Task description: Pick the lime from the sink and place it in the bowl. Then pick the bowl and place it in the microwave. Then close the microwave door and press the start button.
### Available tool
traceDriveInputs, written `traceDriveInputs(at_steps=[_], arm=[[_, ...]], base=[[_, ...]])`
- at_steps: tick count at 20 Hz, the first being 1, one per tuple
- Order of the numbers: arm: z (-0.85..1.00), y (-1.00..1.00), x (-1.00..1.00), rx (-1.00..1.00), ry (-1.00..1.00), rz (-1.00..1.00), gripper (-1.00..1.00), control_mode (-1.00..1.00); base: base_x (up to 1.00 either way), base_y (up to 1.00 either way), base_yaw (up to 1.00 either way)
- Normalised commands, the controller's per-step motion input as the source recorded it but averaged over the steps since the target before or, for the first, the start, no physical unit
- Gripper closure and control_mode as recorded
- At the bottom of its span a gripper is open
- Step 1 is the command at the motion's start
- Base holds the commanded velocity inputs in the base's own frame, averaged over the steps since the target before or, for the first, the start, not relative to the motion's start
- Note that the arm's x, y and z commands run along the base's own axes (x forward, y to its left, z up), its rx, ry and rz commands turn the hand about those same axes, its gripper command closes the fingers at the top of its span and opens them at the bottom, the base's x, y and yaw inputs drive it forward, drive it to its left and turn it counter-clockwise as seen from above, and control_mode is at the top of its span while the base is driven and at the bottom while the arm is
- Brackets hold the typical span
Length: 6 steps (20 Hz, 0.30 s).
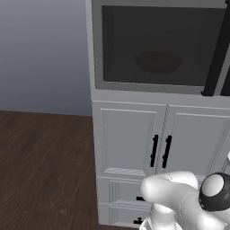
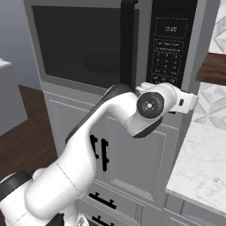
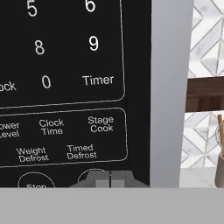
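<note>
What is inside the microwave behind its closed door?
Through the microwave door's dark tinted window, the bowl shows dimly in the middle of the microwave. Its contents are too dark to make out, so the lime cannot be confirmed.

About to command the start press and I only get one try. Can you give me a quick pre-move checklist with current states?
1. Microwave door closed: ok, sits flush with the front.
2. Bowl inside: ok, dimly visible through the window.
3. Lime in bowl: cannot tell, the tinted glass hides it.
4. Gripper shut for pressing: ok, fingertips together.
5. Gripper at keypad panel: ok, close to its bottom row.
6. Start button under the tips: cannot tell, its label is covered.
</note>
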Motion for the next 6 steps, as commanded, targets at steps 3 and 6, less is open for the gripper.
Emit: traceDriveInputs(at_steps=[3,6], arm=[[-0.09,0.0,0.25,0.0,0.0,-0.08,1.0,-1.0],[-0.01,0.0,0.0,0.0,-0.02,-0.09,1.0,-1.0]], base=[[0.0,0.0,0.0],[0.0,0.0,0.0]])
